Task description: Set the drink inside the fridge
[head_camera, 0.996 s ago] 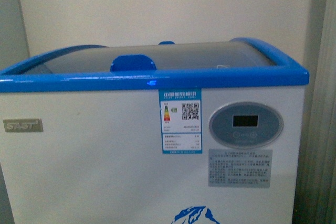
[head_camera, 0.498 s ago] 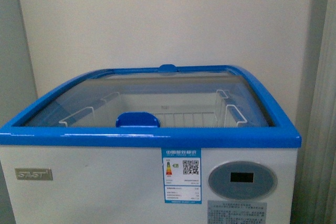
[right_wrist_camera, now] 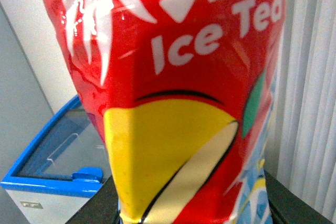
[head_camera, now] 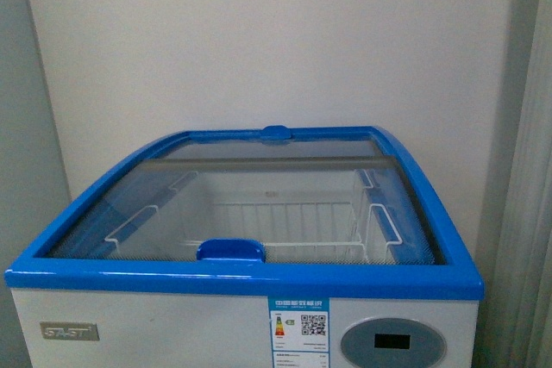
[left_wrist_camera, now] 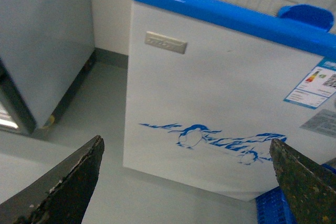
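- The fridge (head_camera: 172,333) — white body, blue rim — fills the front view. Its curved glass lid (head_camera: 259,204) lies over the opening, with the blue handle (head_camera: 231,250) at the front rim and white wire baskets (head_camera: 285,221) inside.
- A grey cabinet (left_wrist_camera: 42,40) stands near the fridge, on its brand-plate side.
- A blue basket (left_wrist_camera: 273,208) sits on the floor at the foot of the fridge's front.
- The left tool (left_wrist_camera: 186,146) hangs before the fridge's penguin decal (left_wrist_camera: 190,135), spread wide and empty.
- The right tool (right_wrist_camera: 191,212) clamps the drink (right_wrist_camera: 173,77) — red "Ice Tea" label — outside the fridge, higher than its rim and well apart from it.
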`<state>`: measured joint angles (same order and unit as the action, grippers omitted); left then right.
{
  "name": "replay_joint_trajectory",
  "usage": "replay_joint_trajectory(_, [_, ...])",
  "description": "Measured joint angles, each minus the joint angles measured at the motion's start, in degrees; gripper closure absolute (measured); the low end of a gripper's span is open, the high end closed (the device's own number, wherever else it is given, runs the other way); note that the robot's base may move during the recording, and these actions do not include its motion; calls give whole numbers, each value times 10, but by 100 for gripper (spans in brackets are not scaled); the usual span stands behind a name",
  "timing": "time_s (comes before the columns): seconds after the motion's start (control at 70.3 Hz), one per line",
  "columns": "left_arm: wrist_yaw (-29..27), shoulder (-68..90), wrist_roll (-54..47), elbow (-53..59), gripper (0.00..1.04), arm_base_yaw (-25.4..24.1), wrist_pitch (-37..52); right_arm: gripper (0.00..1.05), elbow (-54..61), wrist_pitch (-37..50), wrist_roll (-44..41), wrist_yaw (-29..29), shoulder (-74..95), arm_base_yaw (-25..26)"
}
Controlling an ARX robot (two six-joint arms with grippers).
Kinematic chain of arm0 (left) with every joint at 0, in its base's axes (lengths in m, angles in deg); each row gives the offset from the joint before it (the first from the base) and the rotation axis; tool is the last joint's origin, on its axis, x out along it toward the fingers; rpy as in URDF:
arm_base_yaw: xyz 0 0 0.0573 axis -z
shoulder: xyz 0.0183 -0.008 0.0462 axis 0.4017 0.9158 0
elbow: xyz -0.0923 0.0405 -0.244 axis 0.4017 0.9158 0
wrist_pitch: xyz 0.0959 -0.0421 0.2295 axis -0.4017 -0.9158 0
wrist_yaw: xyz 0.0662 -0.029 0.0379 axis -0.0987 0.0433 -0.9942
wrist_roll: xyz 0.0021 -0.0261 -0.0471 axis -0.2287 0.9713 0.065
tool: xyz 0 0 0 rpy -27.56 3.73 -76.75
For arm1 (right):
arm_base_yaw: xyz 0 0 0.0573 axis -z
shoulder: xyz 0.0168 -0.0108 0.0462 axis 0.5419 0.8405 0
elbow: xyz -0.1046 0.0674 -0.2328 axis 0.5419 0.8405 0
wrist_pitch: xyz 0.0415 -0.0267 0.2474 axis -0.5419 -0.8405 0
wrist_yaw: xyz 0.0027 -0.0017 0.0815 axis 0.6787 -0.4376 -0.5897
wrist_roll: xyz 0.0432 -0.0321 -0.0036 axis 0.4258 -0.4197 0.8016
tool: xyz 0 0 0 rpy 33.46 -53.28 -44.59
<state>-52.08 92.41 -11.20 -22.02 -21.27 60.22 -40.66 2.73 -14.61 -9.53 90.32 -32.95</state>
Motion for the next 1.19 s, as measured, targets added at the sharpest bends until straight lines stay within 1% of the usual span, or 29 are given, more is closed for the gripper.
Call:
replay_joint_trajectory(0.014, [3, 28, -4, -5, 8, 1, 32, 64, 0, 0, 0, 0, 0, 0])
replay_joint_trajectory(0.1, [27, 134, -45, -34, 8, 15, 148, 64, 0, 0, 0, 0, 0, 0])
replay_joint_trajectory(0.114, [38, 165, -58, -45, 8, 23, 181, 64, 0, 0, 0, 0, 0, 0])
replay_joint_trajectory(0.156, [60, 211, -87, -64, 8, 37, 229, 64, 0, 0, 0, 0, 0, 0])
replay_joint_trajectory(0.171, [74, 238, -115, -77, 8, 46, 256, 64, 0, 0, 0, 1, 0, 0])
replay_joint_trajectory(0.213, [91, 281, -145, -100, 8, 59, 292, 64, 0, 0, 0, 0, 0, 0])
replay_joint_trajectory(0.228, [108, 308, -177, -116, 8, 67, 309, 64, 0, 0, 0, 0, 0, 0])
replay_joint_trajectory(0.27, [122, 346, -210, -141, 8, 78, 330, 64, 0, 0, 0, 0, 0, 0])
replay_joint_trajectory(0.284, [129, 370, -244, -158, 8, 84, 340, 64, 0, 0, 0, -1, 0, 0])
replay_joint_trajectory(0.313, [134, 394, -271, -176, 8, 89, 346, 64, 0, 0, 0, 0, 0, 0])
replay_joint_trajectory(0.484, [188, 548, -488, -311, 8, 127, 330, 64, 0, 0, 0, 1, 0, 0])
replay_joint_trajectory(0.555, [207, 582, -548, -347, 8, 139, 313, 64, 0, 0, 0, -1, 0, 0])
replay_joint_trajectory(0.569, [212, 593, -574, -356, 8, 143, 308, 64, 0, 0, 0, -1, 0, 0])
replay_joint_trajectory(0.612, [219, 607, -598, -369, 8, 146, 304, 64, 0, 0, 0, 0, 0, 0])
replay_joint_trajectory(0.64, [227, 626, -637, -384, 8, 150, 297, 64, 0, 0, 0, 0, 0, 0])
replay_joint_trajectory(0.725, [238, 676, -710, -430, 8, 150, 274, 64, 0, 0, 0, 0, 0, 0])
replay_joint_trajectory(0.924, [256, 735, -793, -499, 8, 132, 210, 64, 0, 0, 0, 0, 0, 0])
replay_joint_trajectory(1.195, [259, 810, -840, -577, 8, 112, 175, 64, 0, 0, 0, 0, 0, 0])
